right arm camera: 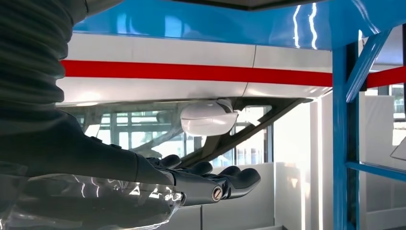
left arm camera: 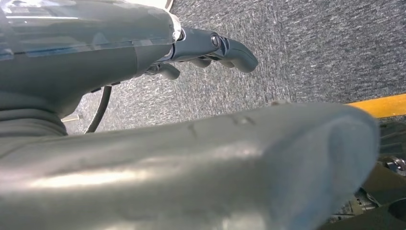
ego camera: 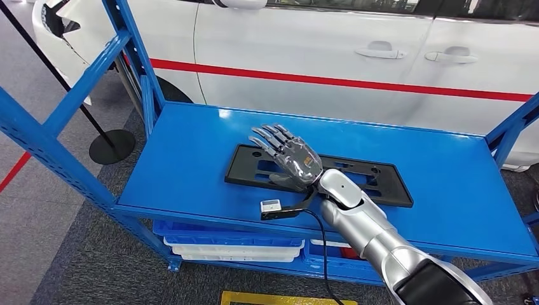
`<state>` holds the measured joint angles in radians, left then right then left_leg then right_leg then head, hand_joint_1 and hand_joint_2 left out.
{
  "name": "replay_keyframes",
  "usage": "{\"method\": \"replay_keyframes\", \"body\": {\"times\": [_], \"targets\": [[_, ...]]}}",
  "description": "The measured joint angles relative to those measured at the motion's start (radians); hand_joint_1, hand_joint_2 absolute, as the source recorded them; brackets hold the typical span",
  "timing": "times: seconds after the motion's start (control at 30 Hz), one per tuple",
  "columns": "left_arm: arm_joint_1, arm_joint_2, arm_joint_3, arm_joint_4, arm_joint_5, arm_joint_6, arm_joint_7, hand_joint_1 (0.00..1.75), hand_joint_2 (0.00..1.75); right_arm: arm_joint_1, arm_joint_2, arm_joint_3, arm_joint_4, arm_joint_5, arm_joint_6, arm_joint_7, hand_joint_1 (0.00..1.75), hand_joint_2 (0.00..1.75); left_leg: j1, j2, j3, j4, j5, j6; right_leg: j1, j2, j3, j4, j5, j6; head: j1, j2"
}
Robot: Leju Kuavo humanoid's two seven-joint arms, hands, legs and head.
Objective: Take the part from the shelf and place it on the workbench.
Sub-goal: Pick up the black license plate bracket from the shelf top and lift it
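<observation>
A flat black rectangular part (ego camera: 375,184) with cut-outs lies on the top deck of the blue shelf (ego camera: 191,165). My right hand (ego camera: 293,157) is stretched out flat over the part's left half, fingers apart and pointing away from me, holding nothing. Whether the palm touches the part I cannot tell. In the right wrist view the same right hand (right arm camera: 201,184) shows straight fingers with nothing in them, near the blue deck (right arm camera: 215,24). My left hand (left arm camera: 210,48) hangs over grey carpet, fingers loosely extended and holding nothing.
A white car (ego camera: 318,51) with a red stripe stands right behind the shelf. Blue uprights (ego camera: 82,82) frame the deck at left and right. White and blue bins (ego camera: 229,244) sit on the lower level. A black stanchion base (ego camera: 112,146) stands on the floor at left.
</observation>
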<state>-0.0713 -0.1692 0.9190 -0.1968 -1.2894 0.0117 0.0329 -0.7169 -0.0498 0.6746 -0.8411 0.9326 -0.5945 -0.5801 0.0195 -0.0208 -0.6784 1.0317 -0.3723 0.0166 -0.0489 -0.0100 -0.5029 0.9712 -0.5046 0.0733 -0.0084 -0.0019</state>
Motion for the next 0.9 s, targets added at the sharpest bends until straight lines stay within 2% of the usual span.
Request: {"method": "replay_keyframes", "body": {"times": [0.2,0.53,0.63,0.8,0.9], "targets": [[0.000,0.000,0.000,0.000,-0.002,0.003,0.000,0.00,0.00,-0.004,0.006,0.007,0.015,-0.053,0.032,-0.018,0.00,1.75,0.000,0.000,0.001,0.000,-0.002,-0.001,0.000,0.000,0.001,0.000,-0.002,-0.001,0.000,0.000],[0.000,0.000,0.001,0.000,-0.006,0.008,-0.004,0.00,0.00,-0.006,0.006,-0.013,0.000,-0.245,0.129,-0.082,0.00,1.75,0.000,0.000,0.002,0.000,-0.003,-0.002,0.000,0.001,0.001,0.000,-0.002,-0.001,0.000,0.000],[0.000,0.000,0.003,0.000,-0.006,0.010,-0.006,0.00,0.00,-0.006,0.006,-0.033,-0.024,-0.344,0.211,-0.104,0.00,1.75,0.000,0.000,0.002,0.000,-0.003,-0.002,0.000,0.001,0.002,0.000,-0.003,-0.001,0.000,0.000],[-0.001,0.000,0.006,0.000,-0.005,0.019,-0.005,0.00,0.00,-0.006,0.003,-0.095,-0.099,-0.598,0.463,-0.113,0.00,1.75,0.000,0.000,0.002,0.000,-0.003,-0.002,0.000,0.001,0.002,0.000,-0.003,-0.001,0.000,0.000],[-0.001,0.000,0.006,0.000,-0.005,0.022,-0.003,0.00,0.00,-0.005,-0.010,-0.124,-0.154,-0.651,0.530,-0.115,0.00,1.75,0.000,0.000,0.003,0.000,-0.003,-0.002,0.000,0.001,0.002,0.000,-0.003,-0.002,0.000,0.000]]}}
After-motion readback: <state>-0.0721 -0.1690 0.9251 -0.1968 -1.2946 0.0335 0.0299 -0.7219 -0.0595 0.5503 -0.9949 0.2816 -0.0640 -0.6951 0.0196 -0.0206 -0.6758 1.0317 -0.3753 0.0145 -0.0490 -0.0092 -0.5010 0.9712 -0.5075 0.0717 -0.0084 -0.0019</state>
